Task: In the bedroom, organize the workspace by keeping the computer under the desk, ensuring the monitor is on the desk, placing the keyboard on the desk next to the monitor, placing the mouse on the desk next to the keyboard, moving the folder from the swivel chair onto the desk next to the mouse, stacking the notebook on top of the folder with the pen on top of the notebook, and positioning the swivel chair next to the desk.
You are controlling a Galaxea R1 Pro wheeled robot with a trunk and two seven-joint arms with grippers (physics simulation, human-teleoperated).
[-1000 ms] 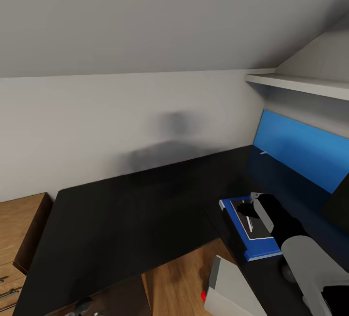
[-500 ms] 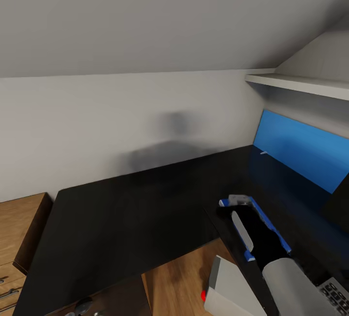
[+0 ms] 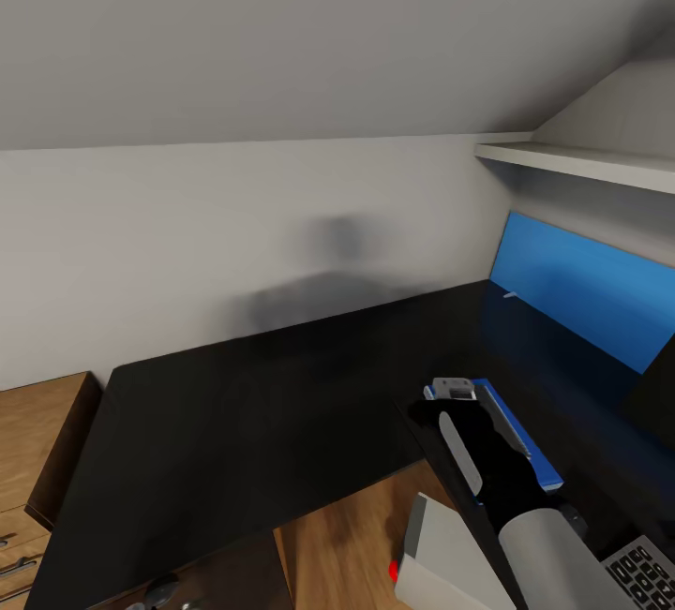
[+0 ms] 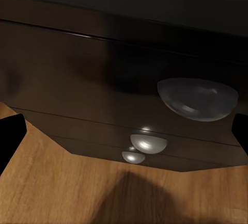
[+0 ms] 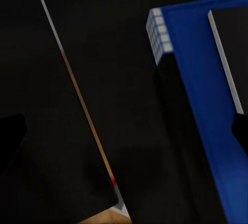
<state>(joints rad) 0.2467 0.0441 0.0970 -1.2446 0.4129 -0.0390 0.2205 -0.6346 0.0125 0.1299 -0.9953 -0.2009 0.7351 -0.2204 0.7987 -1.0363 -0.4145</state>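
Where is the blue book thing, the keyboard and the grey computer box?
blue folder (image 3: 525, 437), head view, on its long blue edge beside the arm.
keyboard (image 3: 645, 571), head view, on its grey keys at the corner.
computer (image 3: 441, 558), head view, on its light grey top face.

Soft even light, a blurred shadow on the wall (image 3: 319, 263), both wrist views dim.

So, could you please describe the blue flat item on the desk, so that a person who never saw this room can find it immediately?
Start from the large black desk with the bright blue back panel. Near its inner front edge, above the light grey computer on the floor, lies the blue flat item, partly hidden by the right arm. It is the sole blue thing lying flat on the black top.
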